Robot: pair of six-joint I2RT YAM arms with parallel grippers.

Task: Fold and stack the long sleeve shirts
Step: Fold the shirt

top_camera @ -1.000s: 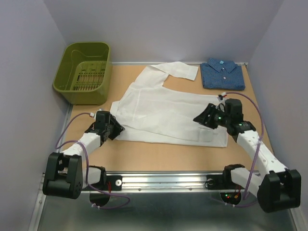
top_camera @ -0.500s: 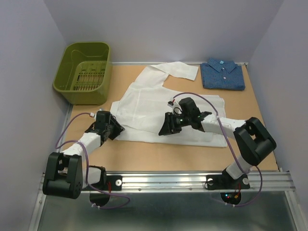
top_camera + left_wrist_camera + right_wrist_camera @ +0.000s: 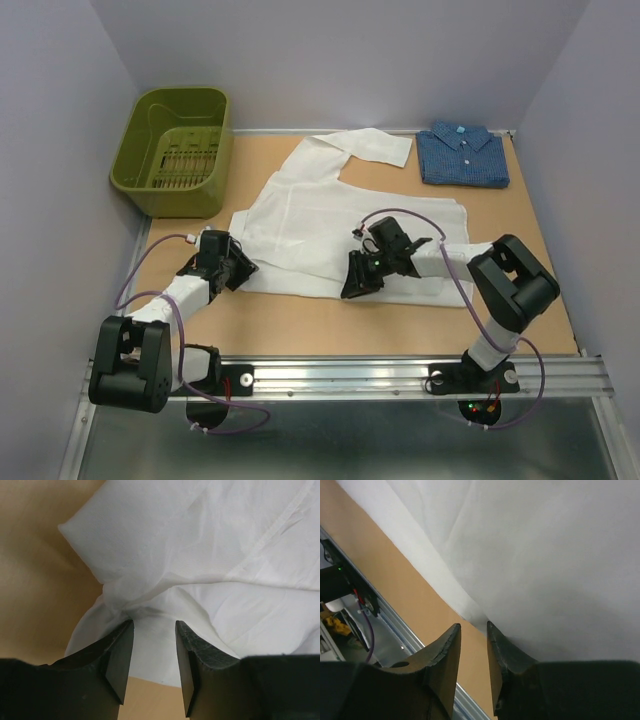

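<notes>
The white long sleeve shirt (image 3: 330, 215) lies spread over the middle of the table, one sleeve reaching toward the back. Folded at the back right is the dark blue shirt (image 3: 462, 155). My left gripper (image 3: 240, 268) sits at the white shirt's near left corner. In the left wrist view it (image 3: 154, 622) is open, and puckered white cloth (image 3: 215, 555) lies between its fingertips. My right gripper (image 3: 352, 288) is low at the shirt's near hem, about mid-width. In the right wrist view it (image 3: 473, 625) is open by a narrow gap, with bare table showing between its fingers and the white hem (image 3: 545, 555) at their tips.
A green plastic basket (image 3: 175, 150) stands at the back left. The tan table top (image 3: 300, 320) ends at a metal rail (image 3: 350, 378) along the near edge, also visible in the right wrist view as the rail (image 3: 395, 625). Lilac walls close in the sides and the back.
The right arm swung from the shirt's right side across to the middle of its near hem, and its jaws narrowed. The left arm has stayed put.
</notes>
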